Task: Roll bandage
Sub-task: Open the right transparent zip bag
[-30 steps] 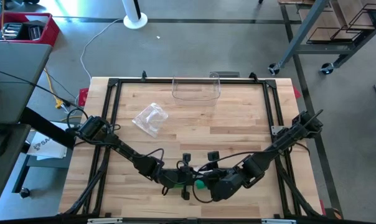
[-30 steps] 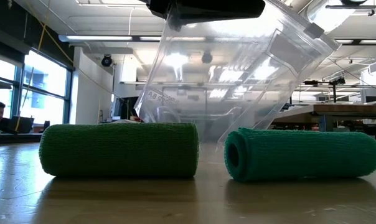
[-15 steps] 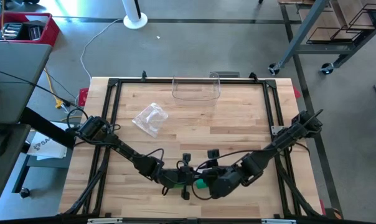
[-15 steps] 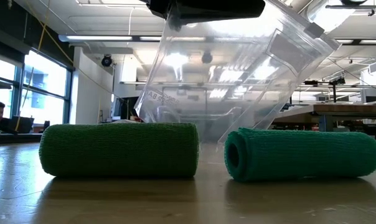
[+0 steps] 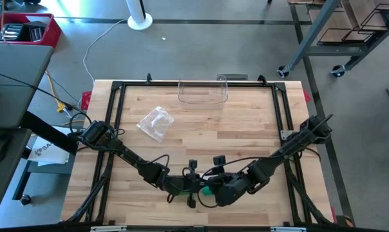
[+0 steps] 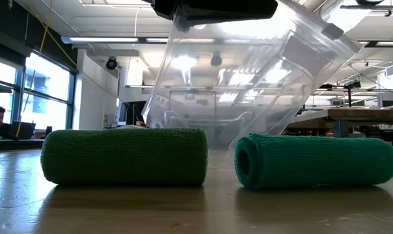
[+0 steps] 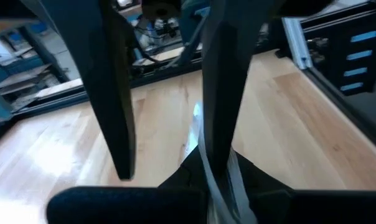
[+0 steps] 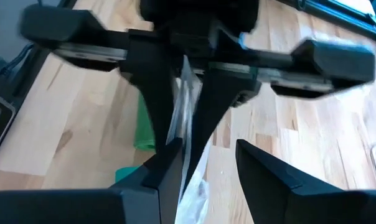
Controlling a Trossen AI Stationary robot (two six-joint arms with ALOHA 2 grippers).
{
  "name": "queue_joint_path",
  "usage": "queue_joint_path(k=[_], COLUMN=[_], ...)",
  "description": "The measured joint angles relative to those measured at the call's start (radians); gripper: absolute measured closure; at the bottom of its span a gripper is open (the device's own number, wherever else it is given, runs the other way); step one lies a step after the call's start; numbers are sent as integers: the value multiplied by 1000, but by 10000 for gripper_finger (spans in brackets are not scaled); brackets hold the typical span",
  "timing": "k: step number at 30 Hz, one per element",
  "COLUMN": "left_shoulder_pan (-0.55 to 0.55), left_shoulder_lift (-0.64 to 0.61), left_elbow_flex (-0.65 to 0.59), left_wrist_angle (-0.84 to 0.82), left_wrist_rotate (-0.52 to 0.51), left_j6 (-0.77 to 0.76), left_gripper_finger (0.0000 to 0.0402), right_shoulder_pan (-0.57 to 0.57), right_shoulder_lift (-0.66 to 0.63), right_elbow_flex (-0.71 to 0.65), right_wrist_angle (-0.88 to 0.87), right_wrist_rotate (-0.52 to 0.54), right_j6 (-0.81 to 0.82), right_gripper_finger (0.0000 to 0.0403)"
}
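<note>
The wooden table [image 5: 201,122] carried everything, and both dark arms reached in to meet at its near edge. A clear plastic bin [image 5: 202,92] stood at the far edge, well apart from both grippers. A crumpled clear bag [image 5: 156,122] lay beyond the left arm, also apart from the grippers. The left gripper [image 5: 193,187] was clamped shut on a clear plastic bag [image 6: 248,84], which hung from its fingers above the table. The right gripper [image 5: 214,191] faced the left one, just beside it, its fingers [image 8: 263,174] standing apart on either side of that same bag's edge; whether they pressed it I could not tell. Under the hanging bag two green bandage rolls lay side by side on the wood, one [image 6: 125,157] showing its side, the other [image 6: 317,161] showing its hollow end
</note>
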Motion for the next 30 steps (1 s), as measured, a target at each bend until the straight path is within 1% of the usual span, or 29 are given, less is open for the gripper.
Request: queue_joint_path(k=[4, 8, 12, 19, 22, 30], left_shoulder_pan=[-12, -18, -19, -27, -33, -38], left_shoulder_lift=[-2, -2, -3, -5, -5, -5], left_elbow_flex=[0, 0, 0, 0, 0, 0], left_wrist_angle=[6, 18, 23, 25, 27, 25], left_wrist_rotate=[-44, -80, -80, -90, -98, -104], left_j6=[14, 16, 19, 34, 35, 36], left_gripper_finger=[398, 398, 398, 398, 398, 398], right_shoulder_pan=[-6, -6, -8, -9, -10, -6], right_shoulder_lift=[0, 0, 0, 0, 0, 1], right_elbow_flex=[2, 2, 2, 3, 4, 3], right_wrist_angle=[-23, -22, -28, -44, -52, -79], right_wrist_rotate=[18, 15, -2, -29, -57, -47], right_j6=[46, 55, 111, 157, 167, 173], right_gripper_finger=[261, 261, 261, 261, 261, 261])
